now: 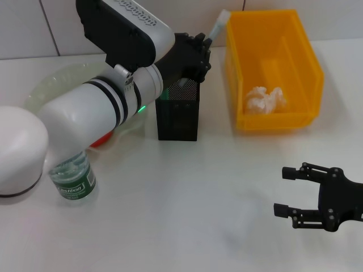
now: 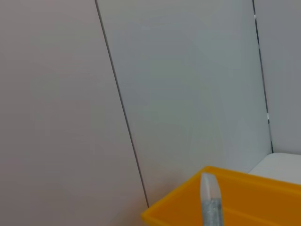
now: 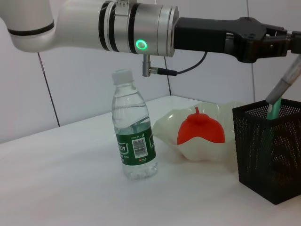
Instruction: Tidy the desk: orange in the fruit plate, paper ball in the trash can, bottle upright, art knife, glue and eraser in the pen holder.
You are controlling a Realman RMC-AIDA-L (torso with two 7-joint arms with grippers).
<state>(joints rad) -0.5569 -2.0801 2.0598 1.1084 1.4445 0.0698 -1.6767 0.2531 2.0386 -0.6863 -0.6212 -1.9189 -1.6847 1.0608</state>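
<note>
**Above the mesh box: one tool held over the pen holder**

Above the small square black mesh pen holder [image 1: 178, 110], the left gripper [image 1: 195, 54] is clamped on a slim grey art knife [image 1: 217, 26], its lower end at the holder's mouth. Beside the holder on the left sits one pale-green ruffled glass fruit plate [image 3: 207, 120] holding one red-orange orange [image 3: 200, 130]; one clear plastic bottle [image 1: 72, 178] stands upright in front of it. Right of the holder, one orange-yellow rectangular trash can [image 1: 272, 68] contains one crumpled white paper ball [image 1: 264, 100]. Well in front of the holder to the right, the right gripper [image 1: 286, 191] hovers, fingers apart, empty.
</note>
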